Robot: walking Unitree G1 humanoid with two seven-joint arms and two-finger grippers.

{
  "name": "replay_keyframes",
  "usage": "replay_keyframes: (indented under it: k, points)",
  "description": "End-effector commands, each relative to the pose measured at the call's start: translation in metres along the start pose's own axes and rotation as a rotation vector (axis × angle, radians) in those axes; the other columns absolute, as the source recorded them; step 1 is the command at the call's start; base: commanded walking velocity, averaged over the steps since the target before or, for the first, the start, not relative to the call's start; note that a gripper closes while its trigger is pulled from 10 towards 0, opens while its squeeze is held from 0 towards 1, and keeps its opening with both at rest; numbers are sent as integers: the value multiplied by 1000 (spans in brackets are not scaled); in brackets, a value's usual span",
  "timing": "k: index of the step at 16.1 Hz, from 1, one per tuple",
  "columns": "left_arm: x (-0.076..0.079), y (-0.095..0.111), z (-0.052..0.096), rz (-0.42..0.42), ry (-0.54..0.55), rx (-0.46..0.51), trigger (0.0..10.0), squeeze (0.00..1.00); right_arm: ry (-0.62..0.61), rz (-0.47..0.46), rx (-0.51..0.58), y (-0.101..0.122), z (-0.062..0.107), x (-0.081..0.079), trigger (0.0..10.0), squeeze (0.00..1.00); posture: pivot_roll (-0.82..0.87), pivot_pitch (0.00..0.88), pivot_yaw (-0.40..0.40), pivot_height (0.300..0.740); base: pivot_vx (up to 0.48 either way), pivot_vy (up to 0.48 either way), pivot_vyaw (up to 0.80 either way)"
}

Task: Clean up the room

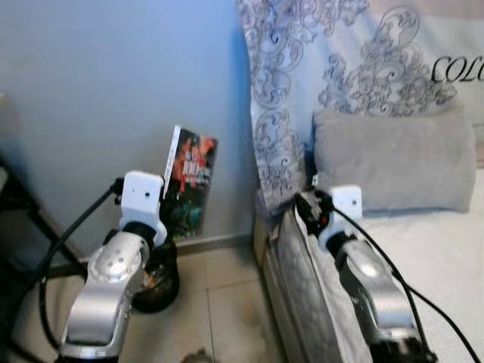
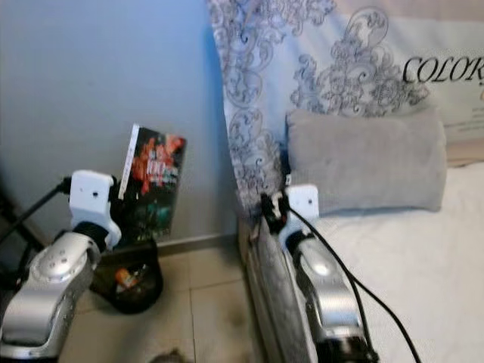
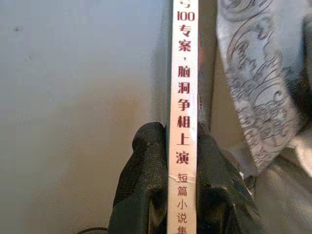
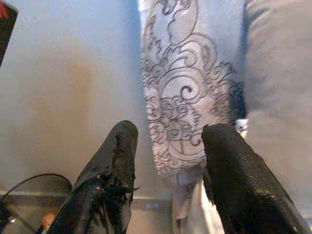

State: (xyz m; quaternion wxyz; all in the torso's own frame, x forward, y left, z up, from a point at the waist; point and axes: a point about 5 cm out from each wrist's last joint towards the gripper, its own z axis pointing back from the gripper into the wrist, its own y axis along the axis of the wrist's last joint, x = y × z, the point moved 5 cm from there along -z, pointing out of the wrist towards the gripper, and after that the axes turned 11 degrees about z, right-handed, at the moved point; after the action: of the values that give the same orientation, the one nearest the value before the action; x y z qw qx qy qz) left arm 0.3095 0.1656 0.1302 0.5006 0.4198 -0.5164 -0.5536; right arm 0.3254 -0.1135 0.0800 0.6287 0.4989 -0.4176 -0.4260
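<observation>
One book (image 1: 190,181) is clamped upright in the left gripper (image 3: 181,161) above one black bin (image 2: 130,281), while the right gripper (image 4: 168,161), fingers apart, hovers by one grey pillow (image 1: 393,160).

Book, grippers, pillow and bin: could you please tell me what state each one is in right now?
Book: upright, clamped at its spine, held above the floor.
Left gripper: shut on the book.
Right gripper: open, holding nothing.
Grey pillow: lying on the bed, against the patterned bedding.
Black bin: on the floor, rubbish inside.
</observation>
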Motion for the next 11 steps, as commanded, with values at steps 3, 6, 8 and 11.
replay_keyframes:
  k: [3, 6, 8, 11]
  points:
    - [-5, 7, 0, -16, 20, 29, 10000, 0, -7, -9, -14, -3, 1, 2, 10000, 0, 95, 0, 26, 740, 0, 0, -800]
    - [-4, 6, -3, 19, 13, 16, 10000, 0, -24, -28, -16, -3, 1, 4, 10000, 0, 86, 0, 39, 740, 0, 0, -800]
    - [-3, 7, -4, 21, 8, 17, 10000, 0, -29, -27, -14, -2, 1, 5, 10000, 0, 80, 0, 47, 740, 0, 0, -800]
    - [-3, 7, -8, 17, 0, 19, 10000, 0, -49, -25, -17, -2, 3, 7, 10000, 0, 74, 0, 53, 740, 0, 0, -800]
